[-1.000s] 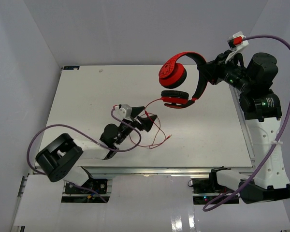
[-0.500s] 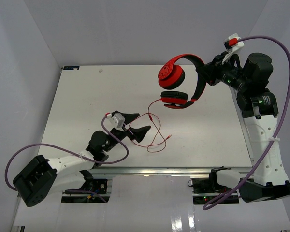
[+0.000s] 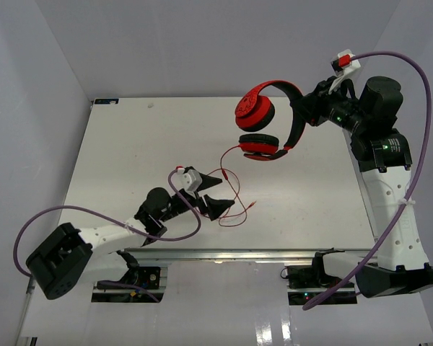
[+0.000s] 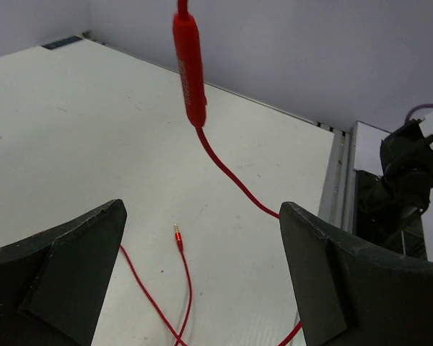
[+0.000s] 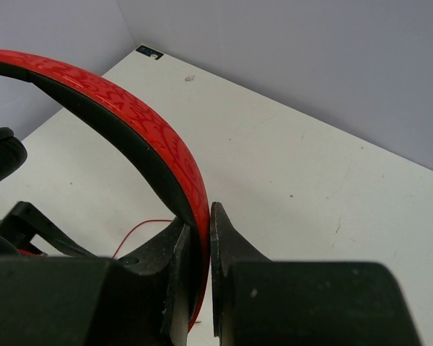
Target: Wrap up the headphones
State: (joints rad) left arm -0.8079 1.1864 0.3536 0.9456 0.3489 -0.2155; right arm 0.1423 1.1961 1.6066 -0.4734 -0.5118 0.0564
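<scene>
Catching the cord, likely: right jaws pinch the headphones [image 3: 263, 130] by the band above the counter [image 3: 115, 144]; left jaws spread wide before the hanging cord [image 4: 190, 65] — next, close on it.

Overhead camera looks down; close wrist cameras look forward, sharing the table [image 3: 130, 144].

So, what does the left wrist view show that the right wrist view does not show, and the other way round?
Only the left wrist view: a thick in-line piece hanging ahead of the open left gripper, and the small plug lying on the table.
Only the right wrist view: the right gripper shut on the red headband.
Both: part of the left gripper, the table, the thin red cord and the grey wall behind.
</scene>
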